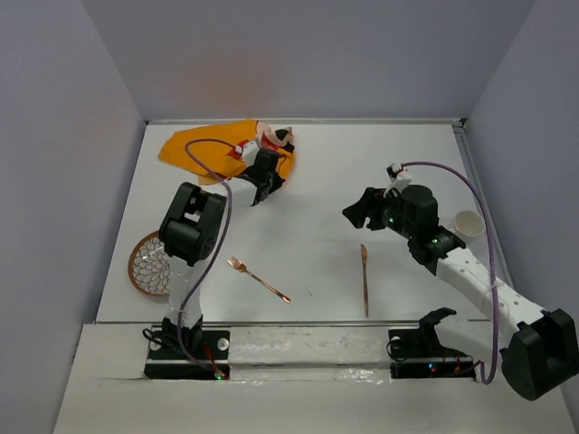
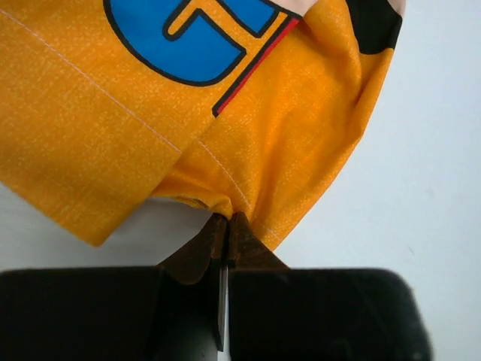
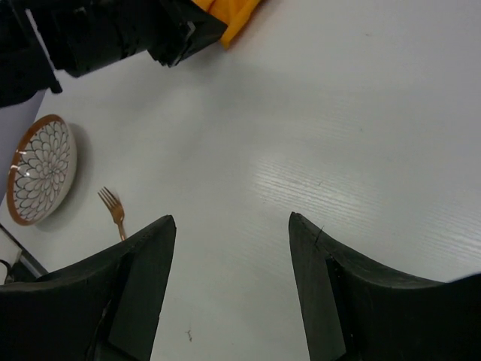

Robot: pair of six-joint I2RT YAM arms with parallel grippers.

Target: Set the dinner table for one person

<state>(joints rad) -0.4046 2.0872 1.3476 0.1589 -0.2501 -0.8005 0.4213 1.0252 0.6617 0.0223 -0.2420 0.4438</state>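
Note:
The white dinner table (image 1: 308,181) fills the top view. An orange cartoon-printed placemat (image 1: 204,149) lies crumpled at its far left. My left gripper (image 1: 265,185) is shut on the mat's near edge; the left wrist view shows the orange cloth (image 2: 248,135) pinched between the closed fingertips. A copper fork (image 1: 258,278) and a copper knife (image 1: 365,278) lie near the front. A patterned plate (image 1: 149,264) sits at the left edge; it also shows in the right wrist view (image 3: 41,177), as does the fork (image 3: 113,209). My right gripper (image 1: 357,213) is open and empty above mid-table.
A white cup (image 1: 468,224) stands at the right, beside the right arm. Pale grey-lilac walls (image 1: 63,136) enclose the table on three sides. The left arm's black body (image 3: 113,30) shows at the top of the right wrist view.

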